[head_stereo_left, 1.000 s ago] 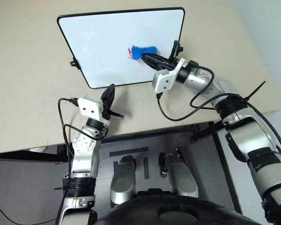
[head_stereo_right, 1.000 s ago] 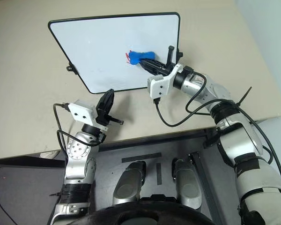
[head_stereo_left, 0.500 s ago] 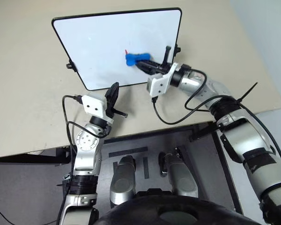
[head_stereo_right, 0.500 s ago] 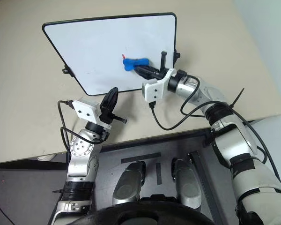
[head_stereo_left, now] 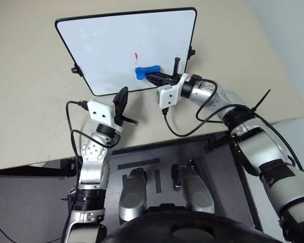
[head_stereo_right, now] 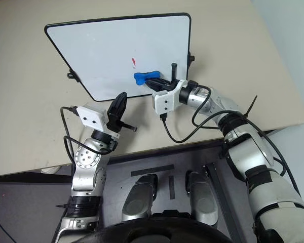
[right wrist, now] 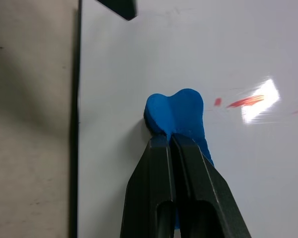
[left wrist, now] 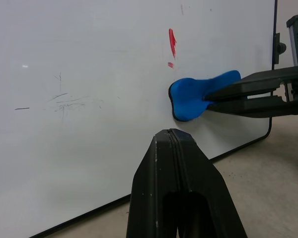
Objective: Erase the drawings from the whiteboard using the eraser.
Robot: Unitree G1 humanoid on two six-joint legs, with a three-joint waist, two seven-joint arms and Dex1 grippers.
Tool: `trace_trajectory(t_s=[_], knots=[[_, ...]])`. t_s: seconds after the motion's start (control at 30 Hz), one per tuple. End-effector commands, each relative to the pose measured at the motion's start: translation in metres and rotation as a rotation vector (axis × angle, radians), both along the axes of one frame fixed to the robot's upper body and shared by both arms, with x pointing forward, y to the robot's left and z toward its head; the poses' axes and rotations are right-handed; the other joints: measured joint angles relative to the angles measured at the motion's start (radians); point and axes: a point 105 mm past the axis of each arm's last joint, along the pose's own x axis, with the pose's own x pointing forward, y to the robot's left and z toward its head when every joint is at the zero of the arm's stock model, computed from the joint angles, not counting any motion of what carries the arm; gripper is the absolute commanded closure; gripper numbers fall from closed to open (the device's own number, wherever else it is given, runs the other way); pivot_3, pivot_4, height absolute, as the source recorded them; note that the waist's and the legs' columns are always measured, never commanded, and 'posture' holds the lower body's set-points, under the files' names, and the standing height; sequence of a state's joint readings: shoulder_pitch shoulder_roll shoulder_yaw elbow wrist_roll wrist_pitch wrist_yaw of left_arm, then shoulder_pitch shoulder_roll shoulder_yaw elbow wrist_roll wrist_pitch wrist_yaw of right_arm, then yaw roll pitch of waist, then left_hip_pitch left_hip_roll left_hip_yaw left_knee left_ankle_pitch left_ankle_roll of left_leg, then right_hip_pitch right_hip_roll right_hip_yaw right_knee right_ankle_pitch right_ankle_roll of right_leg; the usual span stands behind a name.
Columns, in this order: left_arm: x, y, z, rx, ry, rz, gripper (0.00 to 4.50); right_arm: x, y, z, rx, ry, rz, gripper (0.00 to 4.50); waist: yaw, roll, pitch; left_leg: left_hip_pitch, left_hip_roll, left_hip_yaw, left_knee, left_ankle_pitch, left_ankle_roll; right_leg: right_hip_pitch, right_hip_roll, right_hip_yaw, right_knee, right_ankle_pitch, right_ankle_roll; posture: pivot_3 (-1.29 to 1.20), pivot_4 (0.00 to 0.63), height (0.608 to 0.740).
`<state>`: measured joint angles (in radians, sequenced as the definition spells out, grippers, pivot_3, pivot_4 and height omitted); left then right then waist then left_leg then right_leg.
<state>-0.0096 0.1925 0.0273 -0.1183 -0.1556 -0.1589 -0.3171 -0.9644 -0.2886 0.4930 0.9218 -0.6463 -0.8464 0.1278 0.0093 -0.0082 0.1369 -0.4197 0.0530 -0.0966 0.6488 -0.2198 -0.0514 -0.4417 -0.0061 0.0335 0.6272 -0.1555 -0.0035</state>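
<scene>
Head view: right gripper (head_stereo_left: 153,76) clamps the eraser (head_stereo_left: 143,72) on the whiteboard (head_stereo_left: 106,40), near its lower edge — red drawings (head_stereo_left: 136,55) just above. Left wrist view: left gripper (left wrist: 175,144) closed, empty, before the board's near edge.

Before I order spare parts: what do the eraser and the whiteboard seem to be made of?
The eraser: probably soft foam or rubber, matte bright blue with rounded edges and no shine, pinched in the right gripper. The whiteboard: a glossy, smooth white surface that throws back a bright glare, perhaps coated metal or laminate, with a thin black frame that looks like plastic.
</scene>
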Motion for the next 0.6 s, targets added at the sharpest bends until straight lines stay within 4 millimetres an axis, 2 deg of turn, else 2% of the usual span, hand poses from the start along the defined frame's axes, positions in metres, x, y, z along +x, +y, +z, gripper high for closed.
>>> trace_trajectory(t_s=[0.03, 0.17, 0.3, 0.4, 0.47, 0.53, 0.6], knots=[[-0.001, -0.003, 0.018, 0.002, -0.061, -0.007, 4.5, 0.004, -0.001, 0.065, 0.167, -0.175, -0.005, 4.45, 0.0, 0.0, 0.0, 0.0, 0.0, 0.0, 0.0, 0.0, 0.0, 0.0, 0.0, 0.0, 0.0, 0.0, 0.0, 0.0, 0.15, 0.74], [-0.001, -0.005, 0.02, 0.001, -0.061, -0.01, 4.5, 0.001, -0.002, 0.079, 0.218, -0.221, -0.002, 4.45, 0.0, 0.0, 0.0, 0.0, 0.001, 0.0, -0.001, 0.0, 0.0, -0.001, 0.0, -0.001, 0.0, 0.001, -0.001, 0.0, 0.15, 0.74], [-0.002, -0.006, 0.021, 0.0, -0.061, -0.012, 4.5, 0.0, -0.002, 0.077, 0.222, -0.214, -0.004, 4.45, 0.0, 0.0, 0.0, 0.0, 0.001, 0.0, -0.001, 0.0, 0.0, -0.001, 0.0, -0.001, -0.001, 0.0, 0.001, 0.0, 0.15, 0.74], [-0.002, -0.006, 0.022, 0.001, -0.06, -0.013, 4.5, -0.001, 0.002, 0.059, 0.176, -0.156, 0.003, 4.45, 0.0, 0.0, 0.0, 0.0, 0.001, 0.0, -0.001, 0.0, 0.0, -0.001, 0.0, -0.001, -0.001, -0.001, 0.001, 0.0, 0.15, 0.74], [-0.001, -0.006, 0.022, 0.001, -0.061, -0.014, 4.5, -0.001, 0.002, 0.034, 0.11, -0.08, 0.001, 4.45, 0.0, 0.0, 0.0, 0.0, 0.001, 0.0, -0.001, 0.0, -0.001, -0.001, 0.0, -0.001, -0.002, -0.001, 0.001, 0.0, 0.15, 0.74], [-0.002, -0.006, 0.022, 0.001, -0.061, -0.013, 4.5, -0.001, 0.0, 0.018, 0.07, -0.033, -0.003, 4.45, 0.0, 0.0, 0.0, 0.0, 0.001, 0.0, -0.002, -0.001, -0.001, -0.001, 0.0, -0.001, -0.001, -0.001, 0.001, 0.0, 0.15, 0.74], [-0.002, -0.006, 0.021, 0.001, -0.06, -0.012, 4.5, -0.002, -0.002, 0.008, 0.052, 0.0, -0.006, 4.45, 0.0, 0.0, 0.0, 0.0, 0.001, 0.0, -0.001, -0.001, -0.001, -0.001, 0.0, -0.001, -0.001, -0.001, 0.001, 0.0, 0.15, 0.74]])
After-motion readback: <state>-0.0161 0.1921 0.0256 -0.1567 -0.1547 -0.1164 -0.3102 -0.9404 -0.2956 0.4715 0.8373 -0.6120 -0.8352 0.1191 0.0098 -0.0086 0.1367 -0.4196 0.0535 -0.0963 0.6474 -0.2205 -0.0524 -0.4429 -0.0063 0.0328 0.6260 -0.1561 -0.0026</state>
